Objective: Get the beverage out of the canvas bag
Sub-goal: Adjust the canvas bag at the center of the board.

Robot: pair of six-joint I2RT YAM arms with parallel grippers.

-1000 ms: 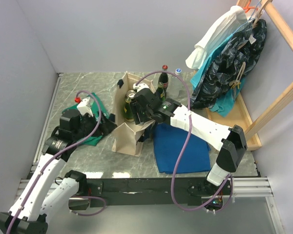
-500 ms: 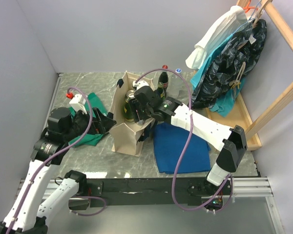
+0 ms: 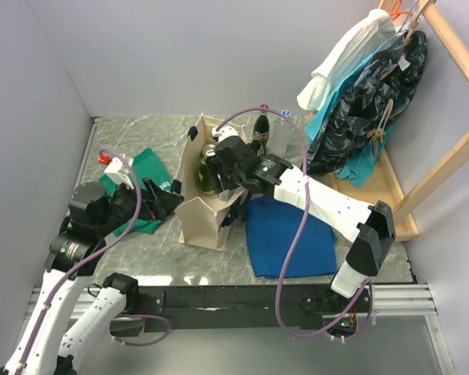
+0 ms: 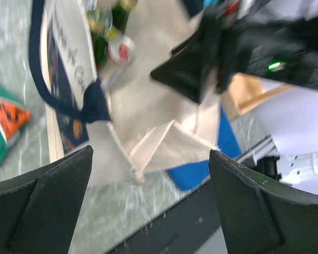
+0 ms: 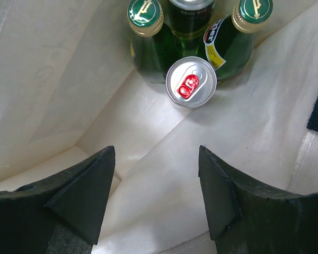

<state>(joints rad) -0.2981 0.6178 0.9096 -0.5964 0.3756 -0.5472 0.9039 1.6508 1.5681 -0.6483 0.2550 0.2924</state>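
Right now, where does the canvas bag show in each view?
Top external: canvas bag stands open at picture centre.
Left wrist: canvas bag fills the centre, navy handle left.
Right wrist: canvas bag interior fills the frame.
Shared landmark: green bottles inside it.

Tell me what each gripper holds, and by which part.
Nothing is held. The left gripper stands open beside the bag; the right gripper hangs open at its mouth, above the can.

The left arm [image 3: 78,226] is folded, its jaws spread wide, gripping nothing. The right arm [image 3: 320,199] stretches leftward, jaws parted and pointing down, nothing between them.
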